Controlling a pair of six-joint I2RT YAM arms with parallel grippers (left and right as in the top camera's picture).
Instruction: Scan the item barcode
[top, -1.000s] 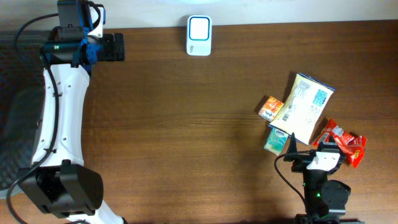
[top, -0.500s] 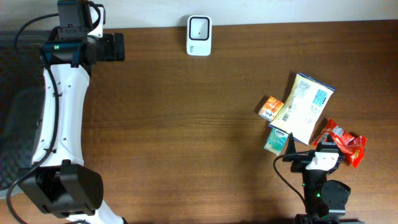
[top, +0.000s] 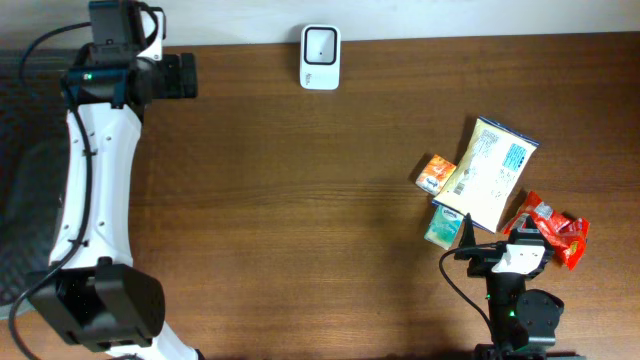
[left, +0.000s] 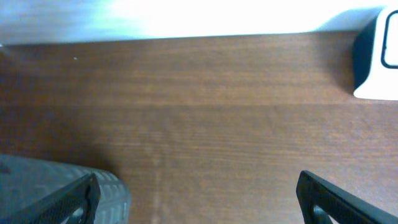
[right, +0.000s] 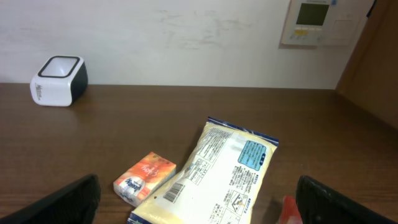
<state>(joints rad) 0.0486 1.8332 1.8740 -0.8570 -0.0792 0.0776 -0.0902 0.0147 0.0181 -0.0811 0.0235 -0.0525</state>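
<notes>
While both wrist views show each finger pair spread to the frame edges with nothing between, both grippers read as released and empty.

Right gripper (top: 495, 237), low over the table (top: 300, 200):
- Closest, just ahead: cream packet (right: 224, 168), lying flat with its printed side up. Its barcode (right: 174, 191) sits at the near-left end, facing up.
- Beside the left finger: green packet (top: 445, 226), partly tucked under the cream packet's near end.
- Beside the right finger: red packet (top: 550, 232), just off the cream packet's right edge. Only a corner of it shows in the right wrist view.
- A little further, ahead-left: orange box (right: 144, 178), small, resting against the cream packet's left edge.
- These 4 items sit in 1 tight cluster. Only the cream packet's code can be read from here.
- Far ahead-left, by the wall: white scanner (right: 59, 81), window facing up, well apart from the cluster.

Left gripper (left: 198, 186), at the far-left corner:
- Jaws wide, with bare wood beneath and ahead.
- The scanner shows at the right edge of its wrist view, ahead of the fingers, apart from both tips.
- The item cluster is well apart from this gripper, across the table.
</notes>
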